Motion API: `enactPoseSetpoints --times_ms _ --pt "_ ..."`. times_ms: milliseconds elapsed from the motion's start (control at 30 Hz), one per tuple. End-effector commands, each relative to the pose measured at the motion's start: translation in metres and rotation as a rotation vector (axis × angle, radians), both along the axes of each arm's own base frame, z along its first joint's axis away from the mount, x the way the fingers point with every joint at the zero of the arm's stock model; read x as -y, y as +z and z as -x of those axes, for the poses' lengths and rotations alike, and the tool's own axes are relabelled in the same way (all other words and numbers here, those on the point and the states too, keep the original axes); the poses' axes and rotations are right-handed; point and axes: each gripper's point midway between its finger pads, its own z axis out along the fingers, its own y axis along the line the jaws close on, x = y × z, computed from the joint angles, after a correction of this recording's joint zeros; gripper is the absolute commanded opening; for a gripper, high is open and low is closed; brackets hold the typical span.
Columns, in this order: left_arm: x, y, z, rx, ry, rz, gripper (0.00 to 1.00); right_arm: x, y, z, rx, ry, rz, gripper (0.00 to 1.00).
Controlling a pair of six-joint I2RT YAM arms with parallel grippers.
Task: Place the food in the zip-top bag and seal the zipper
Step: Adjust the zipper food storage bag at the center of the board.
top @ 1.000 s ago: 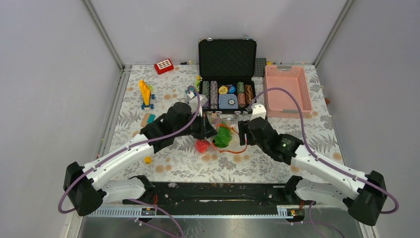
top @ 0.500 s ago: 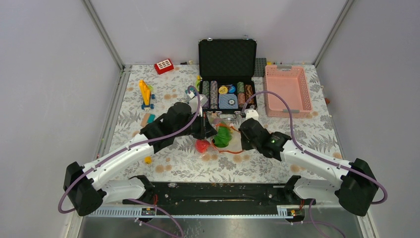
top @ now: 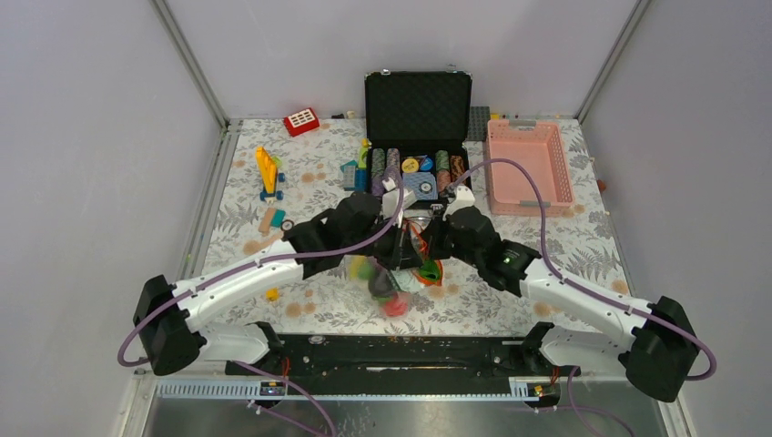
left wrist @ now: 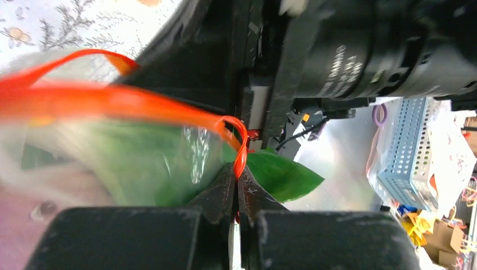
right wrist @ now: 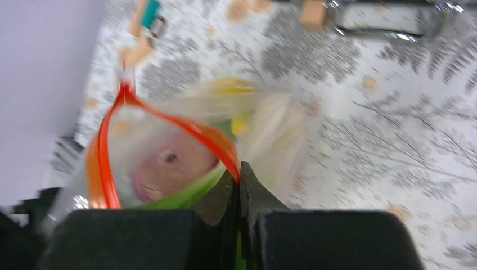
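The zip-top bag [top: 387, 278] hangs blurred between both arms above the table's middle. My left gripper [top: 401, 244] and right gripper [top: 428, 244] face each other at its mouth. In the left wrist view my left gripper [left wrist: 236, 174] is shut on the orange-red zipper [left wrist: 112, 101]. My right gripper [right wrist: 236, 171] is shut on the zipper [right wrist: 104, 152] at the loop's opposite side; the mouth gapes open. Food shows through the bag: a red round fruit [right wrist: 163, 169], a yellow piece [right wrist: 230, 87] and a green leaf [left wrist: 281, 177] poking out at the mouth.
An open black case of poker chips [top: 417, 137] stands just behind the arms. A pink mesh basket [top: 528, 164] sits at the back right. Building blocks [top: 267, 173] and a red block [top: 301, 121] lie at the back left, a small yellow piece [top: 271, 294] at the near left.
My right gripper has closed on the bag's mouth. Both arms have drawn together and lifted the bag off the table; it now hangs and swings with the food in it.
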Motion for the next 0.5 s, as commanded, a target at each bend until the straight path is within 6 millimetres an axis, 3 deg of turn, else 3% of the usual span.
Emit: enactPoseSetpoints --times_ms 0,167,300,367,467 --pt "0.007 0.005 -0.009 0.042 -0.009 0.004 0.0 -0.041 0.112 0.004 0.161 0.083 -0.428 0.0" --pt "0.008 -0.003 -0.013 0.034 0.009 -0.016 0.0 -0.029 0.135 0.009 0.215 0.056 -0.464 0.0" --pt "0.008 -0.008 -0.021 0.038 0.051 -0.033 0.0 -0.04 0.153 0.032 0.2 0.176 -0.538 0.0" --pt "0.008 -0.006 -0.025 0.046 0.07 -0.028 0.0 -0.043 0.154 0.039 0.173 0.211 -0.538 0.0" --pt "0.008 0.001 -0.027 0.06 0.09 -0.003 0.0 -0.039 0.138 0.039 0.129 0.179 -0.486 0.0"
